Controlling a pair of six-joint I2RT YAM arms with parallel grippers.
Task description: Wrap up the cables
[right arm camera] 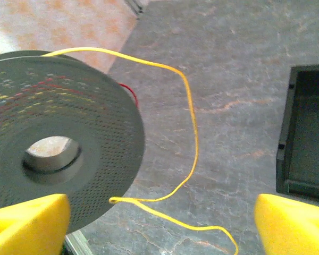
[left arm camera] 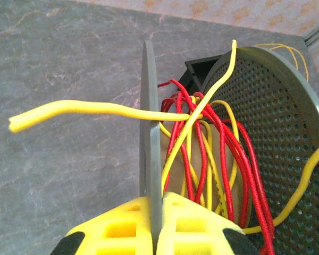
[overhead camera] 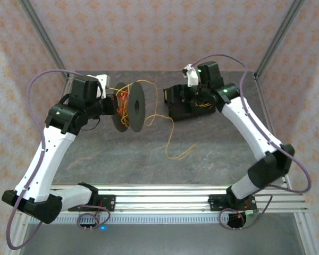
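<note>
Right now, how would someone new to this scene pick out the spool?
On the grey table, follow the left arm to the left gripper, shut on a thin flange. That is the spool: two round, perforated dark grey discs with red and yellow cables between them, unlike the boxy black tray beside it.

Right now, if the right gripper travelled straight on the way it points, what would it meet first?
Probably the loose yellow cable, which loops across the gap ahead of the open right gripper, then the grey table behind. One finger might graze the dark spool; depth is hard to judge.
</note>
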